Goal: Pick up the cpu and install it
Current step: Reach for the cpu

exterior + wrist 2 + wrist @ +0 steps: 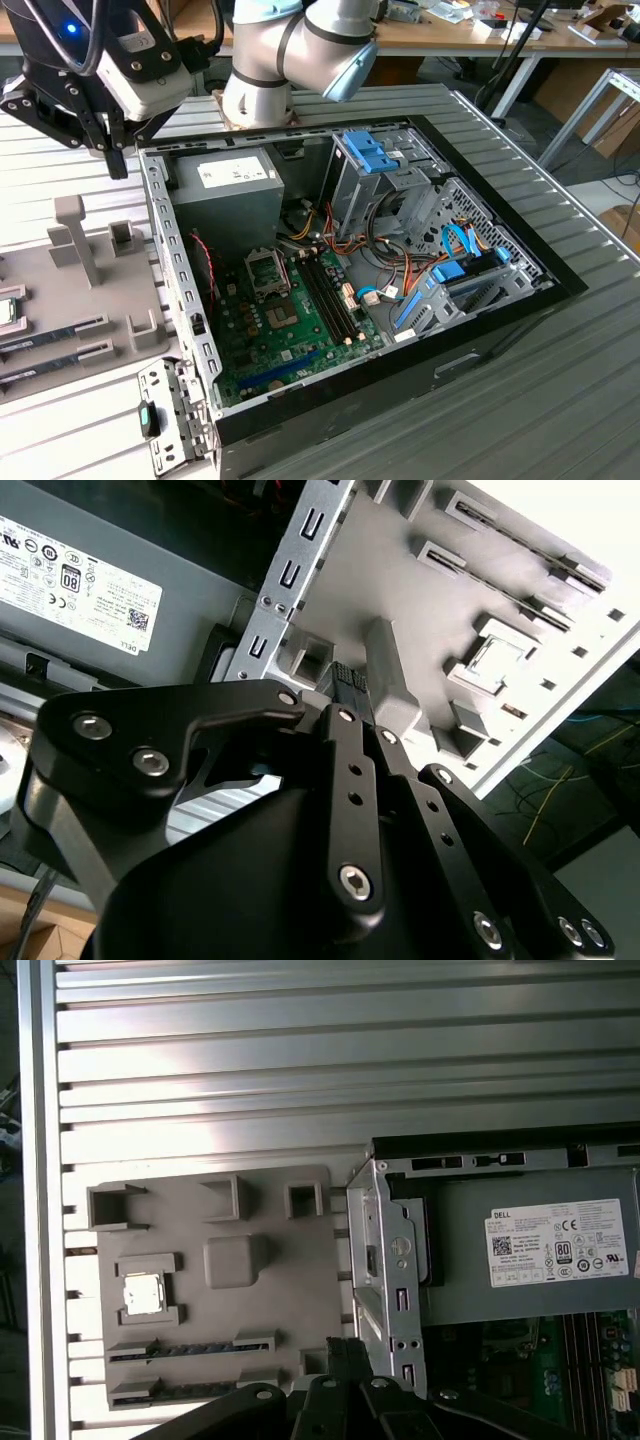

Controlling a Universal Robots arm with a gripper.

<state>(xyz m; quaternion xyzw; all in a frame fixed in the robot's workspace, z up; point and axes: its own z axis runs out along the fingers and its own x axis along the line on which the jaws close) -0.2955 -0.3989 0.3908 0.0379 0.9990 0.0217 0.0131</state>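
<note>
The cpu (pixel 142 1293) is a small silvery square lying in a holder on the grey tray (pixel 260 1310), beside the open computer case (pixel 160 230). It also shows in the second wrist view as the cpu (pixel 497 658), and at the exterior view's left edge as the cpu (pixel 8 312). My gripper (pixel 116 162) hangs above the case's back corner and the tray's far end, well away from the cpu. Its black fingers (pixel 345 715) are shut with nothing between them. On the green motherboard (pixel 250 345) the metal-framed socket (pixel 266 270) lies open.
A grey power supply (pixel 228 190) fills the case's back corner, with drive cages (pixel 385 175) and loose cables (pixel 400 270) at the exterior view's right. Two memory sticks (pixel 190 1350) lie in tray slots near the cpu. Upright grey posts (pixel 75 235) rise from the tray.
</note>
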